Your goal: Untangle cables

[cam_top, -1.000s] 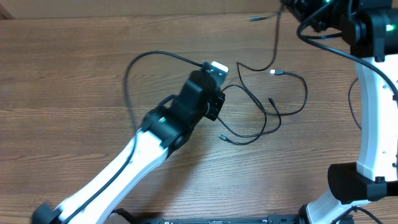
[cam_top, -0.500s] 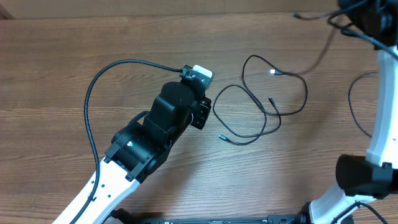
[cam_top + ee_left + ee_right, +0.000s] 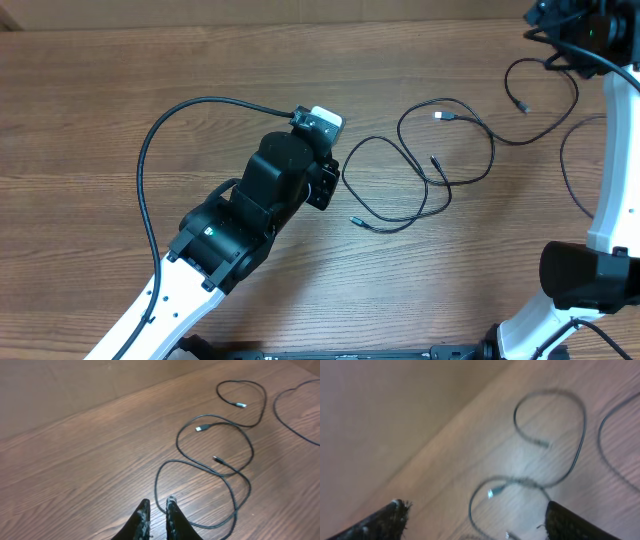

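The right claw (image 3: 473, 505) has just sprung wide open and now holds nothing. The cable it had lifted away toward 1 o'clock has dropped. In the overhead view this loose cable (image 3: 522, 104) lies flat on the desk (image 3: 100, 80) at 2 o'clock, though its tail still runs back into the main bunch. The other cables (image 3: 446, 185) lie near the middle of the desk, just at 3 o'clock of the left arm, and still cross one another in a few places. We judge that one cord is partly drawn out and the bunch is looser, but the task is not finished.

The left claw (image 3: 157, 505) has eased from closed to a narrow slit, and we see nothing pinched in it.

The overhead view hides that slit under the left wrist. The left wrist view shows it, along with a cable loop curving just past the fingertips at 12 o'clock. The right wrist view is blurred but shows the wide gap between its fingers, which the overhead view crops at the edge. Only the overhead view shows the whole layout.
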